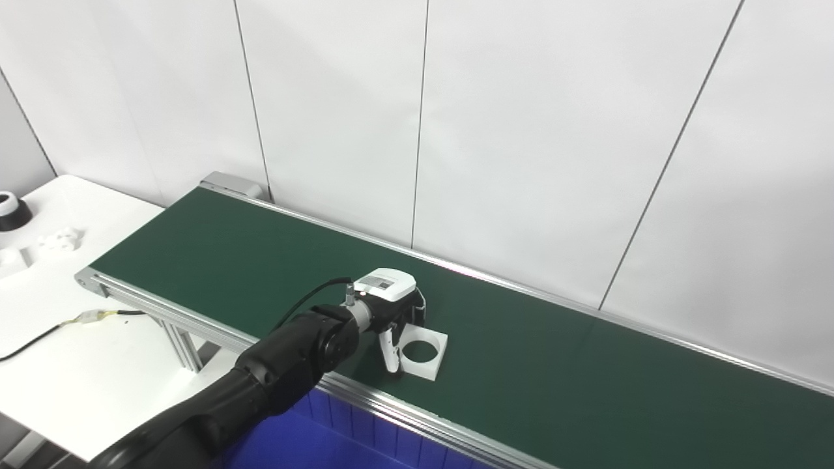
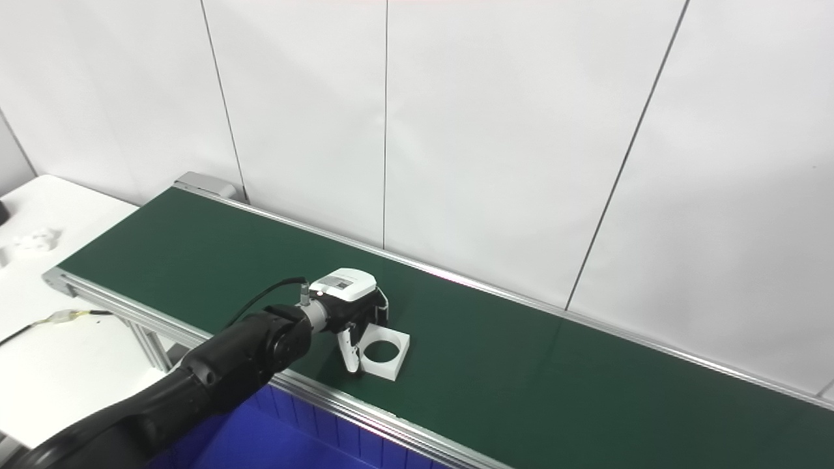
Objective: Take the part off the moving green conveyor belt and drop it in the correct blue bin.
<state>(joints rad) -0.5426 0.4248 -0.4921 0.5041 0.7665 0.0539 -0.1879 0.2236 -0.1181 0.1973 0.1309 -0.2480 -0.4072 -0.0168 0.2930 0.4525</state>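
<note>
A flat white square part with a round hole [image 1: 423, 352] lies on the green conveyor belt [image 1: 586, 371] close to its near rail. My left hand [image 1: 396, 317] reaches over the belt from the lower left and sits at the part's left corner. Its pale thumb [image 1: 390, 352] points down along the part's left edge, and the other pale finger curls at the far edge. Whether they actually clamp the part does not show. The part rests flat on the belt. A blue bin [image 1: 339, 436] sits below the near rail, partly behind my arm. The right hand is out of view.
A white table [image 1: 71, 365] stands at the left, carrying small white parts [image 1: 60, 241], a black-and-white object [image 1: 12, 212] and a cable [image 1: 85, 318]. The belt's aluminium rail [image 1: 423, 417] runs between hand and bin. A white panelled wall rises right behind the belt.
</note>
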